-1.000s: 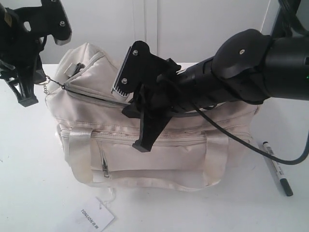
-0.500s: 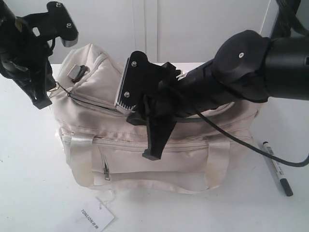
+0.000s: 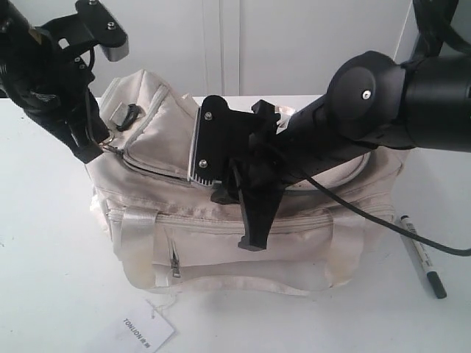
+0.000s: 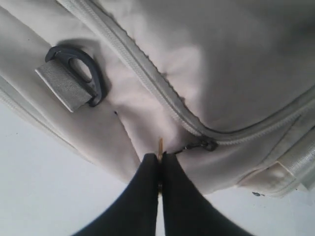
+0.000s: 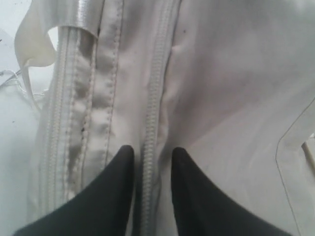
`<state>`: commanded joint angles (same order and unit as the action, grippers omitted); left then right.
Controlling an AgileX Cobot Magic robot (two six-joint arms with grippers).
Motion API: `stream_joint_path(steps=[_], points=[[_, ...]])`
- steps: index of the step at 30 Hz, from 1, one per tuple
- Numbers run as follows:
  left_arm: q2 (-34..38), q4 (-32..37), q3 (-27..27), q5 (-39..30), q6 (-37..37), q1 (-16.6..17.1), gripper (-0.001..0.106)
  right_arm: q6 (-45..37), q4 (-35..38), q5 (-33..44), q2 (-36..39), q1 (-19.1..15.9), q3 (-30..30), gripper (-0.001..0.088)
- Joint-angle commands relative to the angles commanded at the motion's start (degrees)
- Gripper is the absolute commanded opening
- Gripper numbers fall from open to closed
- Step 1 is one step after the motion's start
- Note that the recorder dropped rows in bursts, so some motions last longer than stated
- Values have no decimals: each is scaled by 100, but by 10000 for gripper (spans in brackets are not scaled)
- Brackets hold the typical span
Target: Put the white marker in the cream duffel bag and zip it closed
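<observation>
The cream duffel bag [image 3: 243,228] lies on the white table, its top zipper [image 5: 150,98] drawn shut where it shows. At the bag's left end my left gripper [image 3: 96,151] [image 4: 160,157] is shut on the gold ring zipper pull [image 4: 160,145], which a short chain joins to the slider [image 4: 209,145]. My right gripper [image 3: 228,202] [image 5: 151,150] hangs over the bag's top, open, its fingers either side of the zipper and holding nothing. A pen with a white barrel and dark cap [image 3: 422,255] lies right of the bag; whether it is the white marker I cannot tell.
A white "TONLION" tag [image 3: 140,331] lies on the table in front of the bag. A black end ring [image 3: 131,114] [image 4: 81,73] sits on a webbing tab near the left gripper. The right arm's cable [image 3: 368,217] trails across the bag.
My right gripper has opened and let go of the bag's top. My left gripper has moved right with the zipper pull, and the bag has shifted right with it.
</observation>
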<state>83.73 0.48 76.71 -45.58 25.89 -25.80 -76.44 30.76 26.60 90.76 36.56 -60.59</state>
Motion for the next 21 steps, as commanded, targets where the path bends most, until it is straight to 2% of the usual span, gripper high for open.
stream_joint_path(steps=[7, 14, 18, 21], points=[[-219, -48, 0, 37, 0, 0, 0, 15, 164, -61, -37, 0, -12, 313], [-379, -134, 9, 160, -22, 0, 0, 15, 789, -165, -338, 0, -12, 313], [-455, -191, 9, 405, -22, 0, 0, -146, 1632, -148, -381, 22, -12, 313], [-568, -211, 9, 557, -22, 0, 0, -301, 1736, -163, -381, 134, -12, 313]])
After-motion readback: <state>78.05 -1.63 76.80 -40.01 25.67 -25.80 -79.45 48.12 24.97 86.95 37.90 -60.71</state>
